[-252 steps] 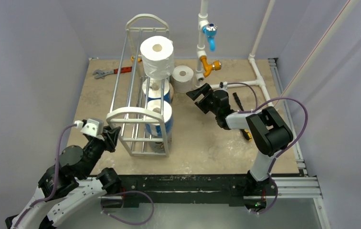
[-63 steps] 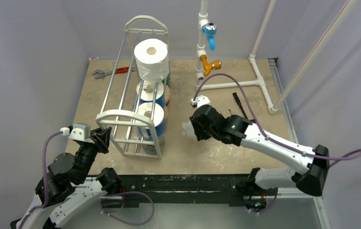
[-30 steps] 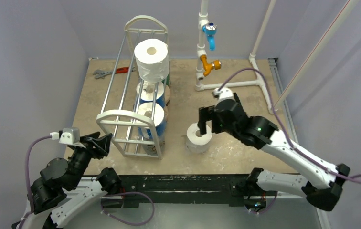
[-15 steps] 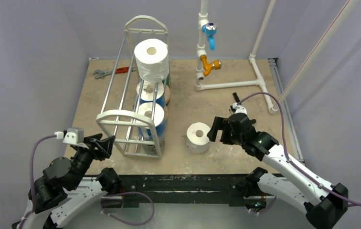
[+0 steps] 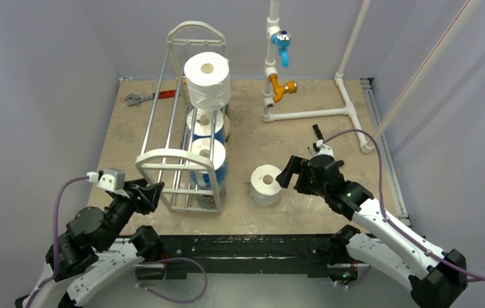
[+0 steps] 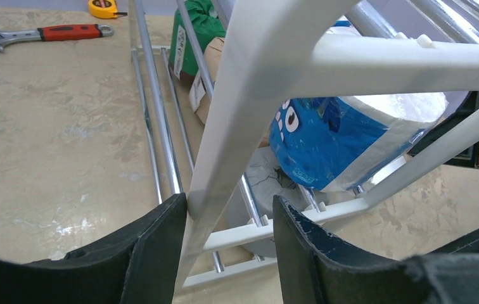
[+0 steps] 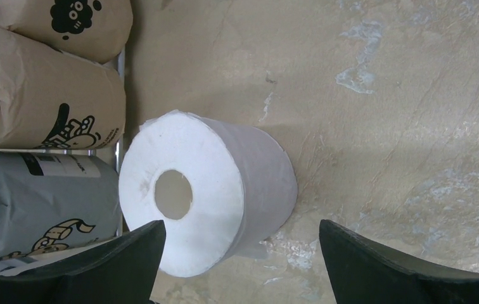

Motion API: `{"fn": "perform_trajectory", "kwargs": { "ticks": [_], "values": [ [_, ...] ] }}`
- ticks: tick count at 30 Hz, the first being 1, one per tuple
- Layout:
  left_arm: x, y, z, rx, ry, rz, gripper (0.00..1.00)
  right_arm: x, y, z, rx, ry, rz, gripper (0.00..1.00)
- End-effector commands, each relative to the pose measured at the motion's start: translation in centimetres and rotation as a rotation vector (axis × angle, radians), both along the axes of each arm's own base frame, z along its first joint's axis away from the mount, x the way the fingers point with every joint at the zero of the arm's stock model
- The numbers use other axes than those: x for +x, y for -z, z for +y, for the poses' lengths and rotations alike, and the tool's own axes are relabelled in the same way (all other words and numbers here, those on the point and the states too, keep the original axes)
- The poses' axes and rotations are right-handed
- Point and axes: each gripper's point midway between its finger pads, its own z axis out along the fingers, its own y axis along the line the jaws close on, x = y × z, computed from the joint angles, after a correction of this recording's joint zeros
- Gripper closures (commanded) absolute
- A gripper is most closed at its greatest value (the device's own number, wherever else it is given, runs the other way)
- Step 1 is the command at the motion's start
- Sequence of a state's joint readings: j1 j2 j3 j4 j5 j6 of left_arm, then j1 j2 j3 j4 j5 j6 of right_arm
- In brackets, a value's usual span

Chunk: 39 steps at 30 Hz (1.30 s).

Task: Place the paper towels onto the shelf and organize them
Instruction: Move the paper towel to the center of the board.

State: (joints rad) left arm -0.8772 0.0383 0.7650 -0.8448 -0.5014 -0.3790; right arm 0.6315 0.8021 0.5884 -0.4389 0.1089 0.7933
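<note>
The shelf (image 5: 177,156) stands left of centre with a plain white roll (image 5: 208,80) on top and blue-white rolls (image 5: 209,160) below. My left gripper (image 5: 152,192) is open astride the near end frame's upright (image 6: 249,114); its left finger touches the upright and the right one stands apart. A blue-white roll (image 6: 332,145) and a grey roll (image 6: 268,183) lie just behind the frame. A loose white roll (image 5: 265,185) stands on end on the table. My right gripper (image 5: 286,173) is open just right of it, jaws wide beside the white roll (image 7: 192,196) without gripping it.
A red-handled wrench (image 5: 150,96) lies at the back left. The white pipe frame (image 5: 272,64) with blue and orange fittings stands at the back. Tan rolls (image 7: 47,101) and a grey roll (image 7: 34,196) sit in the shelf's low tiers.
My right gripper carried the loose white roll from beside the shelf to the front middle, let go and backed off right. The shelf shifted slightly right with my left gripper at its frame.
</note>
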Motion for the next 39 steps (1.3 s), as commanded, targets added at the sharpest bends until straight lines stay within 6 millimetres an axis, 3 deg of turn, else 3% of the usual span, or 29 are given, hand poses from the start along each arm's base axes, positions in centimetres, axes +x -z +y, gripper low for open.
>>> {"fn": "perform_trajectory", "kwargs": {
  "ticks": [1, 6, 20, 28, 33, 39],
  "values": [
    [0.0, -0.9, -2.9, -0.051, 0.112, -0.016, 0.51, 0.3, 0.0, 0.7, 0.015, -0.032, -0.006, 0.09],
    [0.1, -0.7, -3.3, -0.049, 0.118, 0.000, 0.51, 0.5, 0.1, 1.0, 0.002, -0.058, -0.014, 0.11],
    [-0.7, -1.3, 1.2, -0.091, -0.022, -0.039, 0.44, 1.9, 1.8, 2.8, -0.029, -0.118, 0.022, 0.13],
    [-0.8, -1.0, 1.7, -0.096, -0.037, -0.034, 0.44, 2.5, 2.8, 3.4, -0.032, -0.121, 0.047, 0.16],
    [-1.0, -0.9, 1.9, -0.101, -0.044, -0.036, 0.44, 2.7, 1.2, 3.0, 0.003, -0.081, -0.006, 0.05],
    [-0.9, -0.9, 2.0, -0.100, -0.051, -0.037, 0.44, 3.5, -1.4, 2.9, 0.016, -0.054, -0.060, 0.04]
  ]
}}
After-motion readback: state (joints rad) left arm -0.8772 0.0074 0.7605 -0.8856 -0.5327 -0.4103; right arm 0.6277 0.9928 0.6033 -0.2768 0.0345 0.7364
